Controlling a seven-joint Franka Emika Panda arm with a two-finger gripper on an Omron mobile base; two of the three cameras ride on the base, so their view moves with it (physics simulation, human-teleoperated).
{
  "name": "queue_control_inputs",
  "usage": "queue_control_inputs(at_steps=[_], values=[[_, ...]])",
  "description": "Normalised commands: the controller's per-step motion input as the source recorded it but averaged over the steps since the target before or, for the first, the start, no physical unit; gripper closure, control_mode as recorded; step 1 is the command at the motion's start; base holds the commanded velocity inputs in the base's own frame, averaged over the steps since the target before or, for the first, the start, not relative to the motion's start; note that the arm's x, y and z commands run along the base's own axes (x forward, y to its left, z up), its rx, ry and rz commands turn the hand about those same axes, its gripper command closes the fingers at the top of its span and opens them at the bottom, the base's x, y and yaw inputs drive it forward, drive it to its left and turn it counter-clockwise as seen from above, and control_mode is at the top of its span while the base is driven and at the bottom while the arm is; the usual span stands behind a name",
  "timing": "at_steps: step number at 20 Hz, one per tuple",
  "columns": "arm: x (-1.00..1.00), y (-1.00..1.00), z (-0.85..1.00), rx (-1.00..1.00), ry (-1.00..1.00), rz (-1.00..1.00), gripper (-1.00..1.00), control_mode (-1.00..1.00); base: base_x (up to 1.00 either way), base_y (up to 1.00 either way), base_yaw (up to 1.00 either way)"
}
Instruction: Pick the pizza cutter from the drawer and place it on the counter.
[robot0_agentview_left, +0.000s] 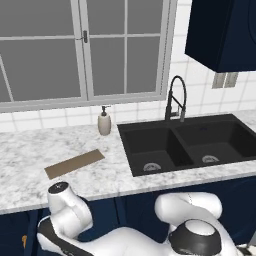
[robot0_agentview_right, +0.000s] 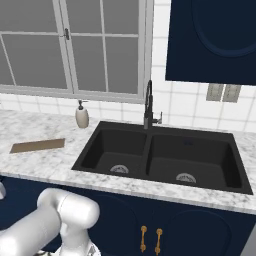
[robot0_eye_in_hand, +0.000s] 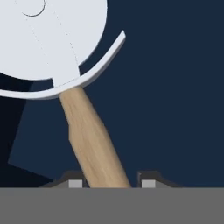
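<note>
The pizza cutter (robot0_eye_in_hand: 89, 131) lies close under the hand in the hand view: its pale round wheel is at the upper left and its light wooden handle slants down toward the bottom. It rests on the dark navy floor of the drawer (robot0_eye_in_hand: 175, 109). My gripper (robot0_eye_in_hand: 112, 183) straddles the end of the handle. The left fingertip (robot0_eye_in_hand: 75, 183) is right against the wood, and the right fingertip (robot0_eye_in_hand: 148, 183) stands a narrow gap off it. The jaws are open. In the base views the white arm bends down below the marble counter (robot0_agentview_left: 30, 155).
On the counter lie a flat brown board (robot0_agentview_left: 75, 163) and a soap bottle (robot0_agentview_left: 104, 121) by the window. A black double sink (robot0_agentview_left: 190, 142) with a dark faucet (robot0_agentview_left: 176, 97) sits to the right. A navy wall cabinet (robot0_agentview_left: 225, 30) hangs above.
</note>
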Motion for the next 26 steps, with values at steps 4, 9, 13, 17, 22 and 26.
queue_control_inputs(at_steps=[4,9,13,17,22,26], values=[[0.28,-0.41,1.0,0.04,0.0,-0.08,1.0,-1.0,0.0,0.0,0.0],[0.04,-0.62,0.99,0.02,-0.09,-0.09,1.0,-1.0,0.0,0.0,0.0],[0.13,-0.66,0.64,0.0,-0.18,-0.17,1.0,-1.0,0.0,0.0,0.0],[0.8,-0.94,0.1,0.0,-0.06,-0.2,1.0,-1.0,0.0,0.0,0.0],[1.0,-1.0,0.0,0.01,0.0,-0.2,1.0,-1.0,0.0,0.0,0.0],[1.0,-0.5,0.0,0.02,0.01,-0.11,1.0,-1.0,0.0,0.0,0.0]])
